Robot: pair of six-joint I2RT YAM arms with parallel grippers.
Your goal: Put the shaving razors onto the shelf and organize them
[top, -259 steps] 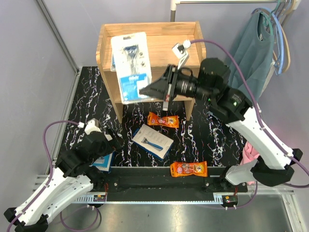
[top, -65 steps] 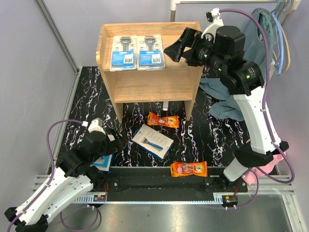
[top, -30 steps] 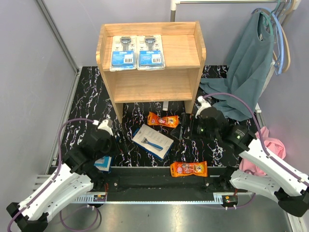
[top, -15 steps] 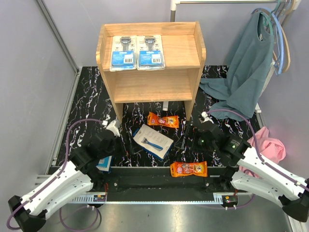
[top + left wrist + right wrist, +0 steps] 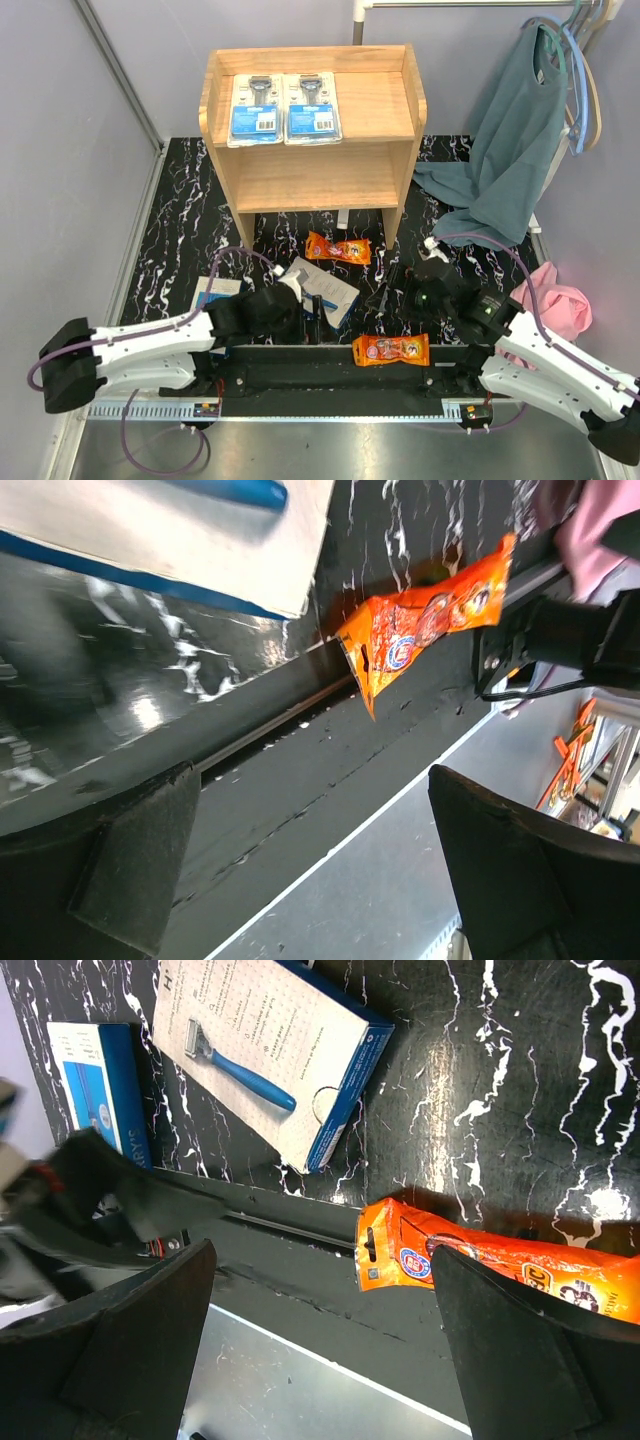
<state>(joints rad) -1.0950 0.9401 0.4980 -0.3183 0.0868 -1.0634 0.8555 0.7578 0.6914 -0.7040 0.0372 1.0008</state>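
One orange packet (image 5: 425,630) lies beyond open left end effector (image 5: 310,800), apparently untouched.

On the black marbled table (image 5: 180,220) we see the wooden shelf (image 5: 310,178), a far orange packet (image 5: 338,248) by its foot, a near orange packet (image 5: 391,349) at the front edge, and a central box (image 5: 337,284) and a left box (image 5: 212,292), both white-and-blue.

Two blisters (image 5: 254,110), two boxes (image 5: 337,287), two orange packets (image 5: 337,247)

Top tier of pale wooden two-tier shelf (image 5: 375,100): two clear blue-card blister packs (image 5: 253,110) (image 5: 311,108) flat, side by side, left half. On desk (image 5: 180,215), flat: two white-and-blue flat boxes (image 5: 325,290) (image 5: 212,293), two glossy orange packets (image 5: 337,248) (image 5: 391,349).
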